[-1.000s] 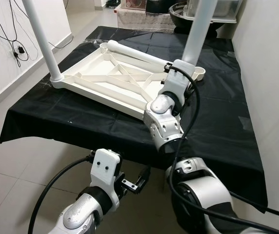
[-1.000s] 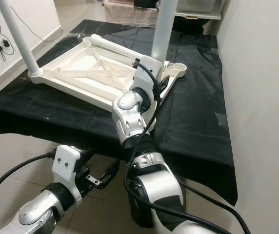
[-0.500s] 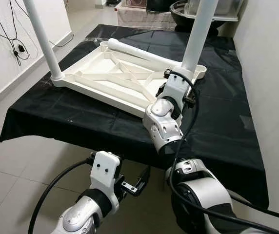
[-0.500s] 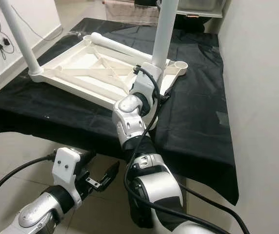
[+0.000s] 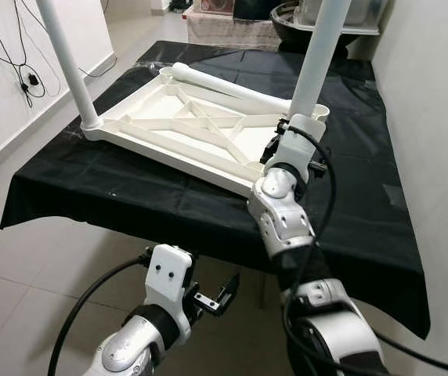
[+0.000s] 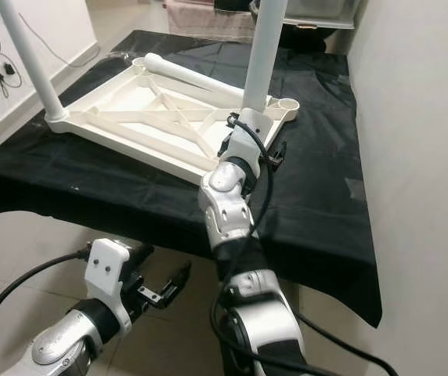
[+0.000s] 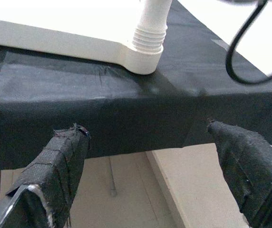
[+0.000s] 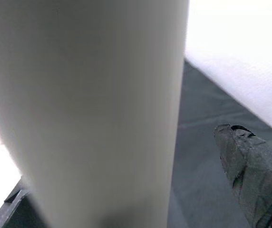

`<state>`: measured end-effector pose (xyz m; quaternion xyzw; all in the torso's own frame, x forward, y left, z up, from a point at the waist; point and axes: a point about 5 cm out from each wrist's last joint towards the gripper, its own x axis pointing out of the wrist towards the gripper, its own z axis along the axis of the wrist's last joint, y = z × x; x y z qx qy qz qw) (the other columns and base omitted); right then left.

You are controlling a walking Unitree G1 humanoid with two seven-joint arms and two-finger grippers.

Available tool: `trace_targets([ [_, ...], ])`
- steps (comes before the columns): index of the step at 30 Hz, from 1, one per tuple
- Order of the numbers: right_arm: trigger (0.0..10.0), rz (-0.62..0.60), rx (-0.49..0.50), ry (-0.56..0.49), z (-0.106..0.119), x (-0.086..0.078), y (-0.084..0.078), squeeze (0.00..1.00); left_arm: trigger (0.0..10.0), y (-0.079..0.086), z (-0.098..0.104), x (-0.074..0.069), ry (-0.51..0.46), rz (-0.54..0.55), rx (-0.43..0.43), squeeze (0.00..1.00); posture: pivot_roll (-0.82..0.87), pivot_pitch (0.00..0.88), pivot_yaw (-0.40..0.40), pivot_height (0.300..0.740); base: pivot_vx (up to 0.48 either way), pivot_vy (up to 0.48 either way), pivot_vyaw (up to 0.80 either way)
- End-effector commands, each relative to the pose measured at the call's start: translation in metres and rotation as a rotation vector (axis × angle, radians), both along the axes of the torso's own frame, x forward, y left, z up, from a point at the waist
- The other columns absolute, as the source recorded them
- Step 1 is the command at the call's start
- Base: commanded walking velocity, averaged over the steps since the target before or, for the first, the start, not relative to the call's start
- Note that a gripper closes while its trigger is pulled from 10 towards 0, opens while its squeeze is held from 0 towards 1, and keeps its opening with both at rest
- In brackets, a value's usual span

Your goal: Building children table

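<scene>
Two legs stand upright in the upturned white table top (image 5: 178,131): one at the near left corner (image 5: 66,63) and one on the right side (image 5: 312,63). Lies flat on the black cloth (image 5: 122,188), underside up, ribs showing. Carries a third leg (image 5: 225,84) loose across its far edge, with an empty socket (image 5: 323,112) just beyond the right-hand leg.

Has shifted within the last second: the right gripper (image 5: 293,135), from the left flank of the right-hand leg to squarely in front of it. Sits some way up the leg now, wrist pointing nearly level at it. Seen from the right wrist camera, very close to the leg, with one black finger (image 8: 250,161) standing clear of it and dark cloth showing in the gap. Released, then, not clenched; straddling the leg loosely at most. Reads as a regrip between turns, or a letting go after seating that leg. Cannot be settled from these views whether the thread is fully home.

Hangs low in front of the table edge: the left gripper (image 5: 213,296), fingers spread wide and empty, much as a second ago. Looks from its wrist camera at the threaded foot of a leg in a corner socket (image 7: 143,57).

Leaves roughly half the build: loose leg still to fit, and a fourth after that.
</scene>
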<state>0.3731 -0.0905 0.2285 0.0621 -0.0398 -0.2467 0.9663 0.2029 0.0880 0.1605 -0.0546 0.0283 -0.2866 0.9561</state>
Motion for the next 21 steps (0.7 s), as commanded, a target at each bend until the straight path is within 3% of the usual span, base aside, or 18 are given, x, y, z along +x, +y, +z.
trace_targets([
  [1,10.0,0.047,0.036,0.050,-0.013,-0.006,0.009,0.00,10.0,0.002,-0.005,0.001,0.011,0.007,0.018,0.00,0.21,0.106,-0.011,0.740,0.000,0.000,0.00],
  [10,10.0,0.119,0.021,0.061,-0.021,-0.013,0.007,0.00,10.0,0.003,-0.008,0.003,0.013,0.010,0.022,0.00,0.20,0.092,-0.013,0.740,0.000,0.000,0.00],
  [21,10.0,0.312,-0.021,0.059,-0.026,-0.027,0.006,0.00,10.0,0.004,-0.015,0.007,0.016,0.020,0.027,0.00,0.19,0.062,-0.019,0.740,0.000,0.000,0.00],
])
